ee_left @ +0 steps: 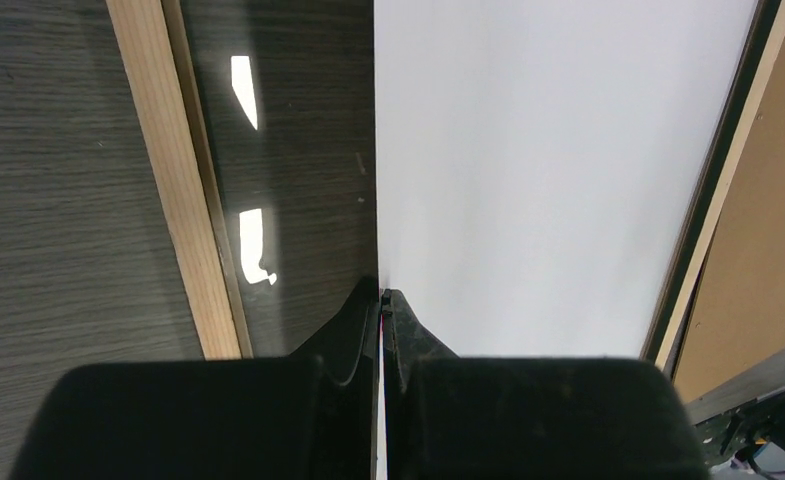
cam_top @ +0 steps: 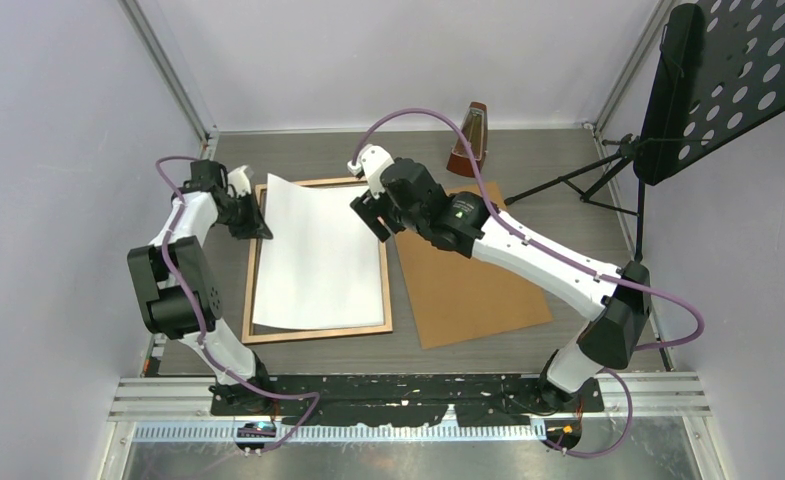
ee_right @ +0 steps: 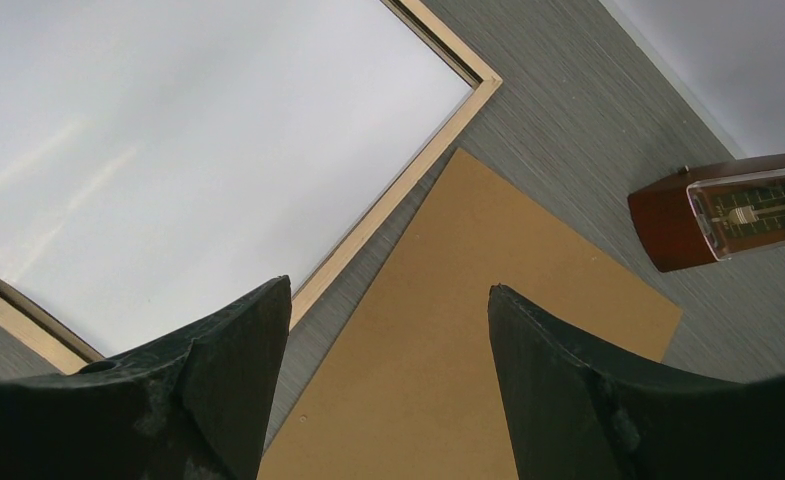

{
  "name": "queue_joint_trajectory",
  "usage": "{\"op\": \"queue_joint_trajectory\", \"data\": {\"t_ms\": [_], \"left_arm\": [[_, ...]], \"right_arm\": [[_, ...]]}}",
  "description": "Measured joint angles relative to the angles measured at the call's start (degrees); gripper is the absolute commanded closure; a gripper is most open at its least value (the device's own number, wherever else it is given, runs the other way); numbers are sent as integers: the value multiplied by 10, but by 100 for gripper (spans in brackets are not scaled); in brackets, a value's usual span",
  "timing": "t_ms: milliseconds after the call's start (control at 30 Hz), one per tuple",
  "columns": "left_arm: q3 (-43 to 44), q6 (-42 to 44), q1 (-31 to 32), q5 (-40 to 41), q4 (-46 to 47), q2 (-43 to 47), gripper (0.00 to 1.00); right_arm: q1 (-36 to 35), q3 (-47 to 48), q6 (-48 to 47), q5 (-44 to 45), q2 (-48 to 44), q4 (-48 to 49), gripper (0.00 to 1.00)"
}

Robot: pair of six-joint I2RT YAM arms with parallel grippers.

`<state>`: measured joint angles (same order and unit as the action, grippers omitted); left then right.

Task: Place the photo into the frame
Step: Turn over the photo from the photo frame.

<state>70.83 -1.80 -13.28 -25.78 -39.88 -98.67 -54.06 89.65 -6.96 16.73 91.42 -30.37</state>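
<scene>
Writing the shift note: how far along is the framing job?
Done: the frame lies back-up and the photo lies white side up over it. In hand: the left end effector is shut on the photo's left edge, bare glass beside it, so it isn't seated. The right end effector hovers open. Left: settle the photo flat inside the frame.

You see: photo (cam_top: 318, 255) plain white on its upturned face | frame (cam_top: 318, 335) rim light wood with a thin dark inner line | hardboard sheet (cam_top: 473, 290) — flat tan brown | table (cam_top: 298, 160) — dark grey, fine streaked grain | metronome (cam_top: 466, 150) red-brown | music stand (cam_top: 688, 80) black, dotted with round holes | cables (cam_top: 418, 112) purple
</scene>
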Motion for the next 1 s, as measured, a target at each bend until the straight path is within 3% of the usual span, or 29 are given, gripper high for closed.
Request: {"op": "queue_joint_trajectory", "data": {"t_ms": [1000], "left_arm": [[-66,-66,-6,18,82,14,100]], "right_arm": [[11,-6,0,-8,0,4,22]]}}
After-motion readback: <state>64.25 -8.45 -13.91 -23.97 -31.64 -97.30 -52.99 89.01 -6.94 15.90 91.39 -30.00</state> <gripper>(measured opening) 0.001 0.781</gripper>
